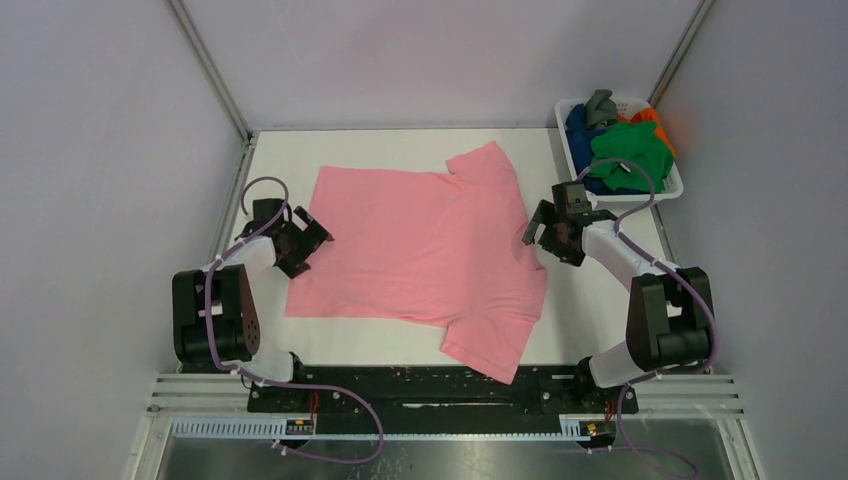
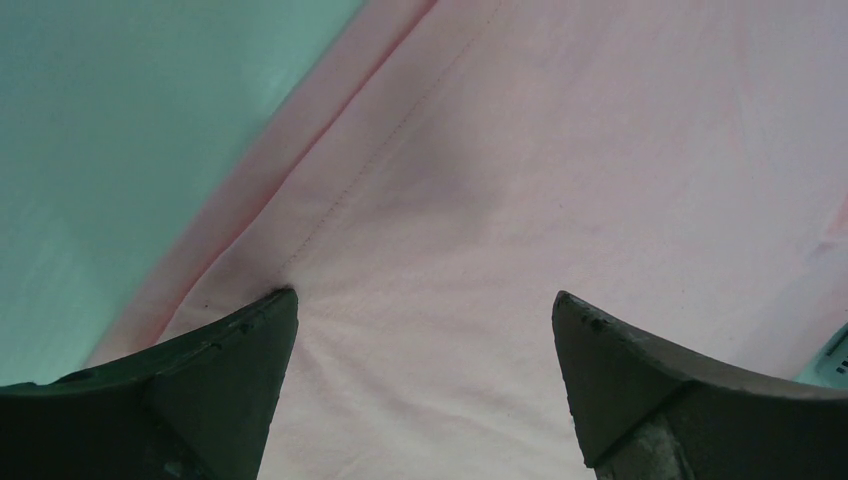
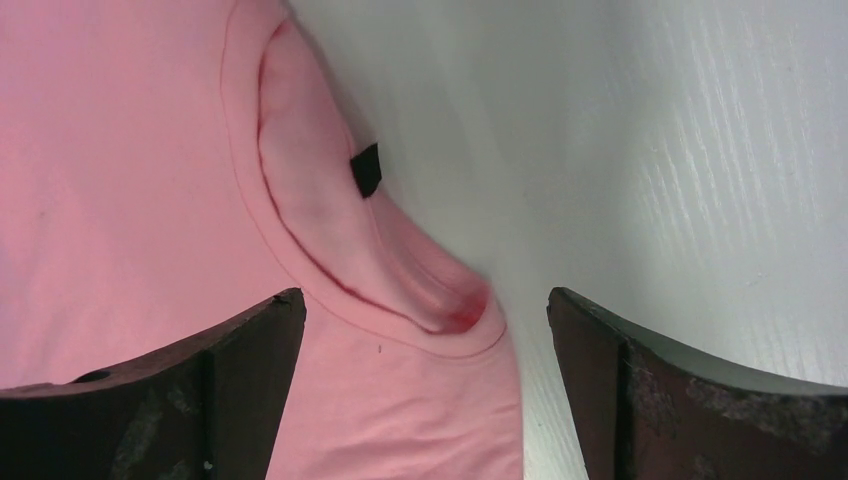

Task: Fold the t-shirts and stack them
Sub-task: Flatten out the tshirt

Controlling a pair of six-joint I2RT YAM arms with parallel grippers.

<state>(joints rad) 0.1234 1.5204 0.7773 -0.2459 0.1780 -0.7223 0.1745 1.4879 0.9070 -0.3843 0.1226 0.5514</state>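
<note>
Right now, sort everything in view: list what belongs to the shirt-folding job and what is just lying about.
Job: pink t-shirt, spread out; green t-shirt, dark blue t-shirt, orange t-shirt, grey t-shirt, heaped together.
Lying about: white basket, holding that heap.

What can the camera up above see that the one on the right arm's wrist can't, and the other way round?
Only the overhead view shows the whole light pink cloth t-shirt spread flat, both arms, the left fingers at its left edge, and the white slatted plastic basket holding crumpled green, blue, orange and grey shirts. Only the right wrist view shows the shirt's neckline close up, with a small dark label inside it. Both show pink cloth, the white table and the right fingers, open.
</note>
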